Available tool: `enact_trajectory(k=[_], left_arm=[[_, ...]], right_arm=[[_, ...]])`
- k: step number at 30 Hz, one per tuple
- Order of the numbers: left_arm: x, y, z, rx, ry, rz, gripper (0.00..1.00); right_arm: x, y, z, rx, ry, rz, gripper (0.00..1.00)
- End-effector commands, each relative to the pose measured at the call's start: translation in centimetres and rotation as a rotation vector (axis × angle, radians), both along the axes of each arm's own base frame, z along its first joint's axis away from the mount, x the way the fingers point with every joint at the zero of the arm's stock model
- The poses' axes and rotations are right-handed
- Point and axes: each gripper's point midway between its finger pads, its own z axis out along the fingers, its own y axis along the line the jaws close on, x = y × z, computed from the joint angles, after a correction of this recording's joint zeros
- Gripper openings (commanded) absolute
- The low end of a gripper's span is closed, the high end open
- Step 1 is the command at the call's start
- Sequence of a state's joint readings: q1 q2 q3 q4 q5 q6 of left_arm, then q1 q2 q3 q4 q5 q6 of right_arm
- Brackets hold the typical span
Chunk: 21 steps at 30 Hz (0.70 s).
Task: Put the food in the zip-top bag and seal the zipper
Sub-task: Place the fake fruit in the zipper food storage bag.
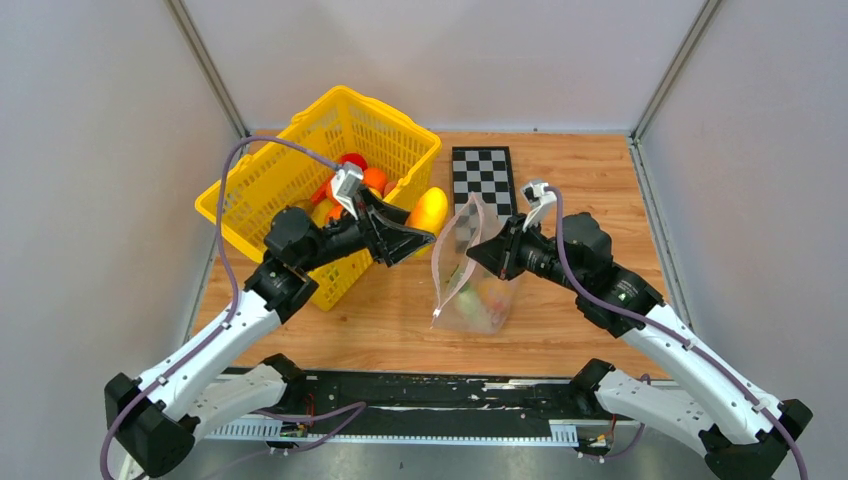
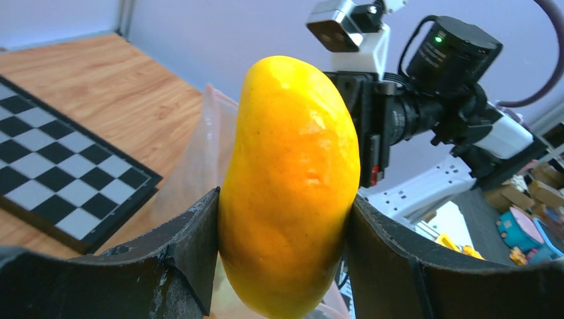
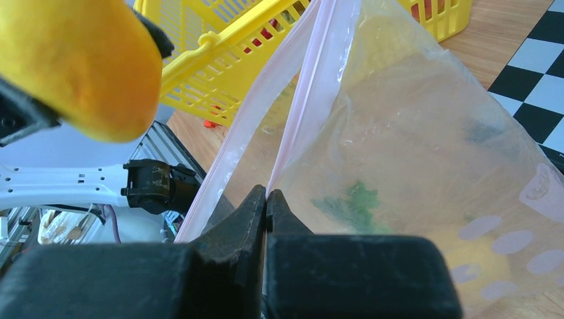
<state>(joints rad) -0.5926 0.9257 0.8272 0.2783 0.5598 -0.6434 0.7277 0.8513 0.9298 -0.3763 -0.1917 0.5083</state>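
Observation:
A yellow-orange toy fruit (image 2: 289, 186), one piece of the food, is clamped between the fingers of my left gripper (image 2: 282, 226). From above, that fruit (image 1: 428, 210) hangs just left of the bag's mouth, beside the basket. The clear zip-top bag (image 1: 475, 290) with pale dots stands on the table with its mouth held up and open. My right gripper (image 3: 267, 199) is shut on the mouth's edge, pinching the pink zipper (image 3: 312, 86). Green and yellowish food (image 3: 356, 199) lies inside the bag (image 3: 412, 146). The right gripper (image 1: 482, 250) is at the bag's right side.
A yellow plastic basket (image 1: 300, 170) stands at the back left, with red and orange toy pieces (image 1: 365, 172) in it. A black-and-white checkerboard (image 1: 483, 180) lies flat behind the bag. Grey walls close in the table on three sides.

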Motion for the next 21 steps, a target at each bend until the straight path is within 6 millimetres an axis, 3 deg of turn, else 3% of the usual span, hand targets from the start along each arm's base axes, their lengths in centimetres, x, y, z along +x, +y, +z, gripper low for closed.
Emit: enact_trajectory(k=[1, 10, 21], left_arm=[[-1.3, -1.3, 3.3, -0.117, -0.099, -0.034, 0.47], [-1.9, -4.1, 1.6, -0.143, -0.067, -0.075, 0.48], [-0.3, -6.1, -2.3, -0.046, -0.027, -0.002, 0.53]], right_arm=[[0.3, 0.0, 2.0, 0.06, -0.043, -0.025, 0.0], [0.4, -0.3, 2.2, 0.076, -0.045, -0.046, 0.0], [0.2, -0.7, 2.7, 0.082, -0.061, -0.051, 0.0]])
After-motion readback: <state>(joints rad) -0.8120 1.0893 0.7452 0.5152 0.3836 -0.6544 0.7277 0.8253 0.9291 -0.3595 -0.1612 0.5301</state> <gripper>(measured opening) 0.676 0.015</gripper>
